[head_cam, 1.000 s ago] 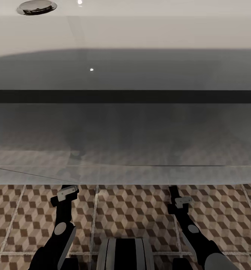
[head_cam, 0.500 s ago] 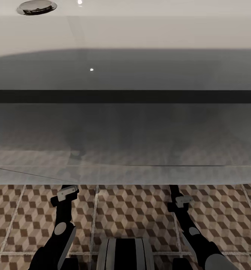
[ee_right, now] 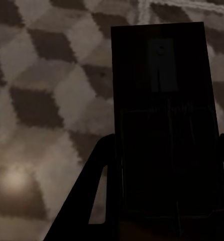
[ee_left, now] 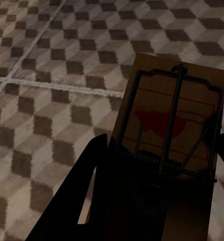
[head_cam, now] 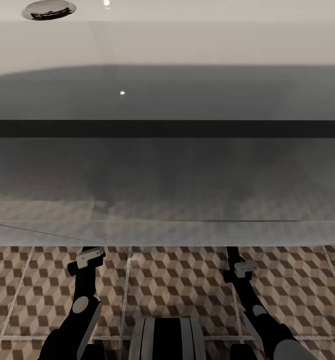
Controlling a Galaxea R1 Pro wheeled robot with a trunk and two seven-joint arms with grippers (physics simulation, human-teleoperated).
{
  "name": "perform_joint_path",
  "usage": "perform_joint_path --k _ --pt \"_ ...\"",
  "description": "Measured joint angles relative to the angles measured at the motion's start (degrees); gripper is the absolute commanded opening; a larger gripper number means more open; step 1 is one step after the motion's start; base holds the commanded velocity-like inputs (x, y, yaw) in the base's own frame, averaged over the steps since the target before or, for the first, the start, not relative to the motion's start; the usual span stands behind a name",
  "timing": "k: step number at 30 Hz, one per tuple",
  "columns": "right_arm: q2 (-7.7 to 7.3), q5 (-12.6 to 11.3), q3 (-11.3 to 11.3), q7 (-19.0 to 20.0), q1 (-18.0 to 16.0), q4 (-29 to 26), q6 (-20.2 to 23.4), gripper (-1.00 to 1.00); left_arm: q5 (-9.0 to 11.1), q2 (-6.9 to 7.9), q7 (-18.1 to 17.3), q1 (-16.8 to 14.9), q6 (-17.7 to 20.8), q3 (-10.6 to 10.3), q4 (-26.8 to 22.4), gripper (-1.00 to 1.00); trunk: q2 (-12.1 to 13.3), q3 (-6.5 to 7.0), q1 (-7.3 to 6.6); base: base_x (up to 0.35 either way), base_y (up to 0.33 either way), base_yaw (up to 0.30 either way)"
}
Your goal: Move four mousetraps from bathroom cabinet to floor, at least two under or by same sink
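Observation:
In the left wrist view a tan mousetrap (ee_left: 175,110) with a black spring bar and a red patch sits between my left gripper's (ee_left: 157,173) dark fingers, held over the cube-patterned bathroom floor (ee_left: 46,100). My right gripper (ee_right: 164,170) is shut on a second mousetrap (ee_right: 162,75), which is very dark in shadow and close above the floor tiles (ee_right: 51,85). From the head camera the wide white sink (head_cam: 167,45) spans the picture, and both forearms (head_cam: 85,280) (head_cam: 245,285) reach in under its front edge, which hides the grippers.
The sink's chrome drain (head_cam: 49,8) is at the far left of the basin. A dark band (head_cam: 167,128) runs beneath the rim. My base (head_cam: 167,337) stands on the patterned floor (head_cam: 177,280) between the two arms.
The right forearm has shifted very slightly, a little lower and to the right. The left arm and the sink look the same.

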Motion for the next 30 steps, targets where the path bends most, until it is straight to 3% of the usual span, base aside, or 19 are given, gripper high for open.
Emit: perform_joint_path --k 30 --pt "0.00 0.00 -0.07 -0.42 0.00 1.23 0.59 -1.00 0.00 0.05 -0.01 0.00 -0.09 0.07 -0.02 -1.00 0.00 0.00 0.00 0.000 0.000 0.000"
